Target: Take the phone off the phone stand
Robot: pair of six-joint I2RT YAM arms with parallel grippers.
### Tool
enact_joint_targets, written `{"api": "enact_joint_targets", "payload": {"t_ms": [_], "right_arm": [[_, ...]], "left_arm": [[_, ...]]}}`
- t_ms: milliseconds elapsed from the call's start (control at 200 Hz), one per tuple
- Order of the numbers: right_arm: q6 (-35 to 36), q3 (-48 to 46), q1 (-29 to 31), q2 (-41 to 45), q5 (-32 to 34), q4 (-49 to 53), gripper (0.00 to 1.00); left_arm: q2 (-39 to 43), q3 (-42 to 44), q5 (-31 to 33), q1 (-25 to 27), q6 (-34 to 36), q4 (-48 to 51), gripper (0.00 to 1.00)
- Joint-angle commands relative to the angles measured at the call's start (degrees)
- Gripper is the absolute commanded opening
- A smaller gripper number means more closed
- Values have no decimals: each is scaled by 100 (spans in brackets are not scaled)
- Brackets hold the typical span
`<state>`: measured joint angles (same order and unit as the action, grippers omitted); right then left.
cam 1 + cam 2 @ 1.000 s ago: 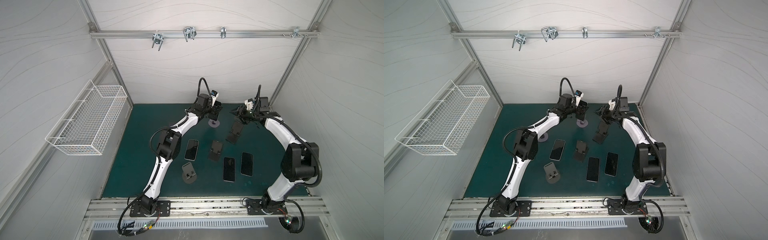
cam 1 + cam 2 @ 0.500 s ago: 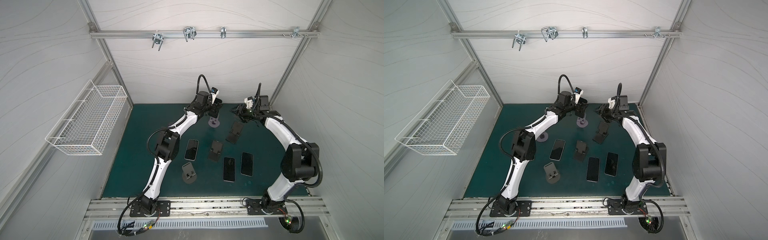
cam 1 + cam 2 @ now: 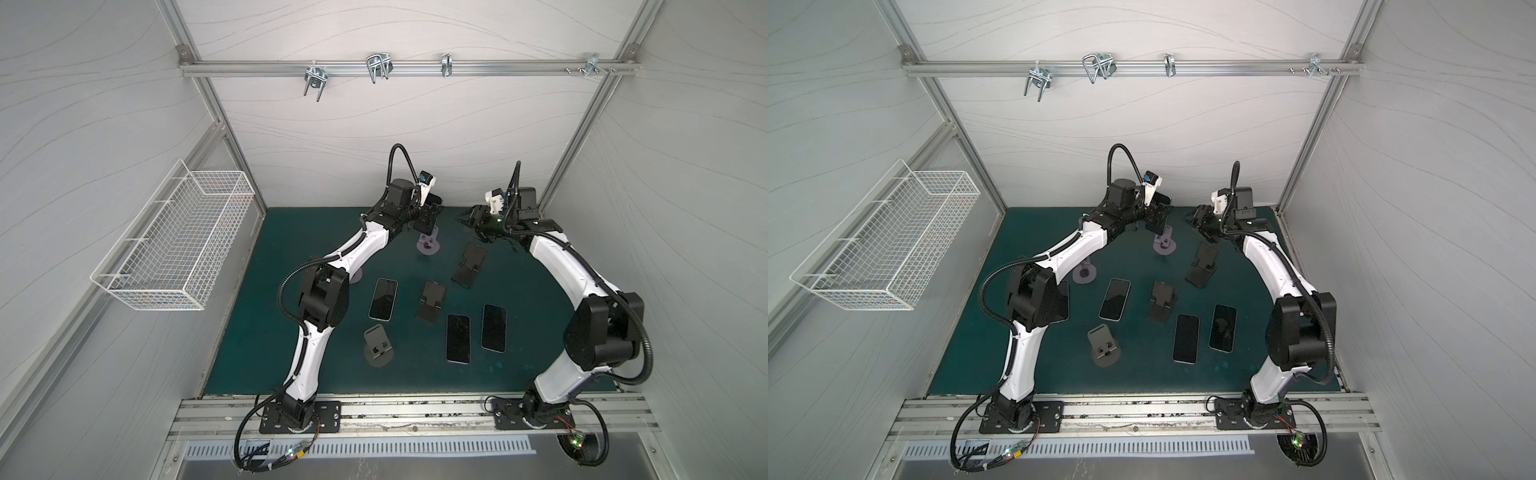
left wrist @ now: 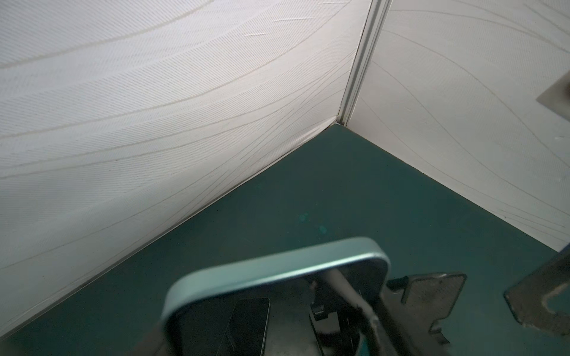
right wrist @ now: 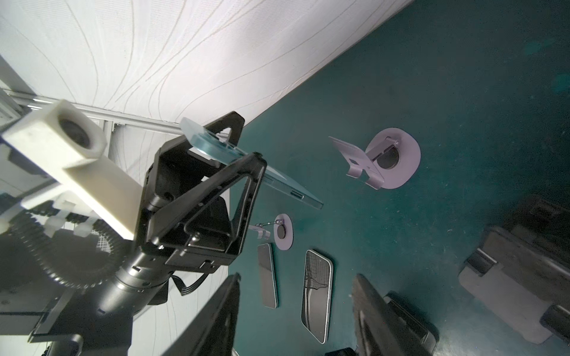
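A teal-edged phone [image 3: 434, 199] [image 3: 1163, 198] [image 4: 277, 268] [image 5: 290, 185] hangs tilted in the air near the back wall, and my left gripper [image 3: 426, 220] [image 3: 1156, 220] [image 5: 243, 141] is shut on it. Just below and in front stands the lavender phone stand [image 3: 428, 245] [image 3: 1165, 246] [image 5: 398, 157], bare, with a clear gap between it and the phone. My right gripper [image 3: 471, 222] [image 3: 1196, 218] [image 5: 296, 277] hovers to the right of the stand. It is open, with nothing between its fingers.
Four phones [image 3: 383, 299] [image 3: 458, 338] [image 3: 493, 328] lie flat on the green mat [image 3: 257, 332]. Two black stands [image 3: 469, 264] [image 3: 432, 301], a grey stand [image 3: 376, 345] and a second lavender stand [image 3: 355, 274] sit among them. A wire basket [image 3: 174, 237] hangs on the left wall.
My left gripper has carried the phone slightly up and back, away from the lavender stand. The right gripper has barely shifted.
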<state>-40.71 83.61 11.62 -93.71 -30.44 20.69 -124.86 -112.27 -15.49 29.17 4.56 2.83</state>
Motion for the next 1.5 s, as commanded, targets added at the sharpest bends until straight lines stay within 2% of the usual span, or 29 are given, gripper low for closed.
{"api": "enact_joint_targets", "payload": {"t_ms": [0,445,720,1055,1275,1495], "right_arm": [[29,26,136,380,107,162,59],[35,-9,933,991,757,477,59],[-46,-64,1747,1427,1402,639,58],[-147,33,2809,1540,2060,669,57],[-216,-56,3143,1545,2222,733,58],[-201,-106,3215,1627,2371,941,58]], "left_arm": [[552,84,-125,-12,158,-367,64],[2086,1481,-61,-10,239,-100,63],[3246,2258,95,-12,277,395,63],[4612,3246,467,-9,350,1138,62],[4942,3570,698,-7,188,1377,62],[4744,3500,889,-10,-112,1485,61]]}}
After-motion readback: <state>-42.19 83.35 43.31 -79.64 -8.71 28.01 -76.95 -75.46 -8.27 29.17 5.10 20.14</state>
